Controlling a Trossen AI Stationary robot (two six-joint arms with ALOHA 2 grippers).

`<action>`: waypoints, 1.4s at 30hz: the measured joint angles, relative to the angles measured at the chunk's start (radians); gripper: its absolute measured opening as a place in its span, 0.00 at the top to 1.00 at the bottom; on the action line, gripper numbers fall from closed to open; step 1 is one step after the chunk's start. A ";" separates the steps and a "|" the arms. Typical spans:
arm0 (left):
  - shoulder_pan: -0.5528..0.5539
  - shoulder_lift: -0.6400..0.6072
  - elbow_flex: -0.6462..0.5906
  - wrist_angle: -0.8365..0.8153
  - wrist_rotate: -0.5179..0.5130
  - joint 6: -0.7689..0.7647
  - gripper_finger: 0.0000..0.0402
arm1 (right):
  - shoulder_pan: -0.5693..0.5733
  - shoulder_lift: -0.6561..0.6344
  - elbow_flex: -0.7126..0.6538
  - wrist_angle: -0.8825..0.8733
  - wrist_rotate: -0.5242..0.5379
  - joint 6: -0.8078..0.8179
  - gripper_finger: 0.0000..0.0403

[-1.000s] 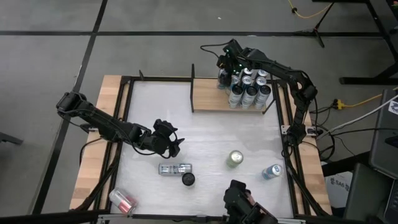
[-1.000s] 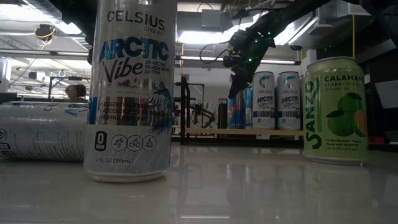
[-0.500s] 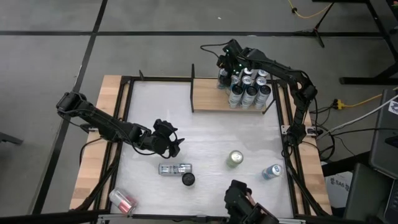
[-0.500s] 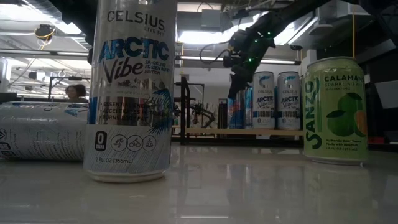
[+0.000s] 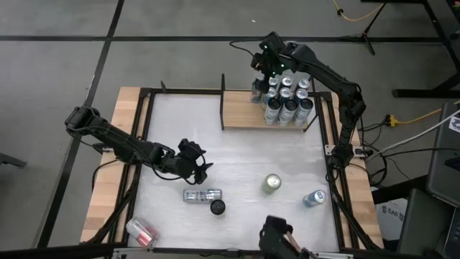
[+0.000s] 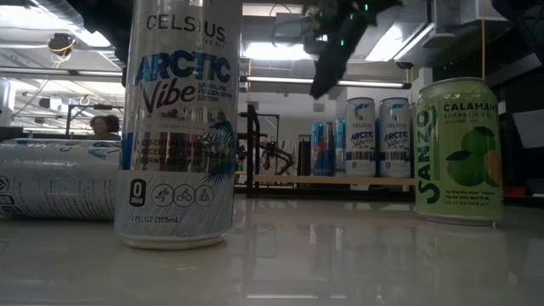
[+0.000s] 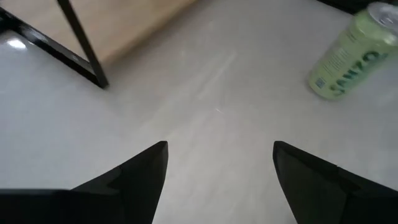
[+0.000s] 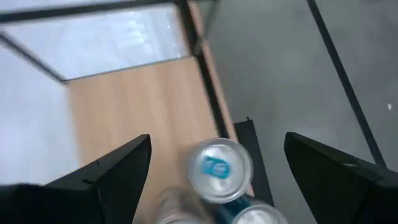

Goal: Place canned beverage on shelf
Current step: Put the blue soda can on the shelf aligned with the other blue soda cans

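Cans crowd the right end of the shelf (image 5: 248,111), a cluster of them (image 5: 286,101) standing upright on the light-brown board between its black uprights. Above the far left corner of that cluster hangs the right pincer (image 5: 264,63), jaws spread wide and holding nothing; the right wrist view looks down between its fingers onto a blue-topped can (image 8: 219,170) at the board's edge, apart from the fingers. My reading is that a placement is just done and this arm is free to fetch again.

On the white tabletop (image 5: 237,155) several cans are yet to be shelved: a green Sanzo can (image 5: 271,183) standing near the middle, a blue can (image 5: 313,198) upright to its right, a silver Celsius can (image 5: 202,195) on its side, a dark-topped one (image 5: 217,208) upright just beside it, and a red can (image 5: 141,232) on the wooden strip at the near left corner.

Left pincer (image 5: 198,167) hovers low over the tabletop just beyond the lying Celsius can, jaws well apart and empty. Next move, probably: drop onto an upright can, close, lift, then carry it to the shelf's bare left stretch.
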 joint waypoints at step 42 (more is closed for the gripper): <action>-0.321 -0.001 0.001 -0.108 0.260 -0.071 0.30 | 1.117 -0.164 -0.042 -0.496 0.590 0.815 0.11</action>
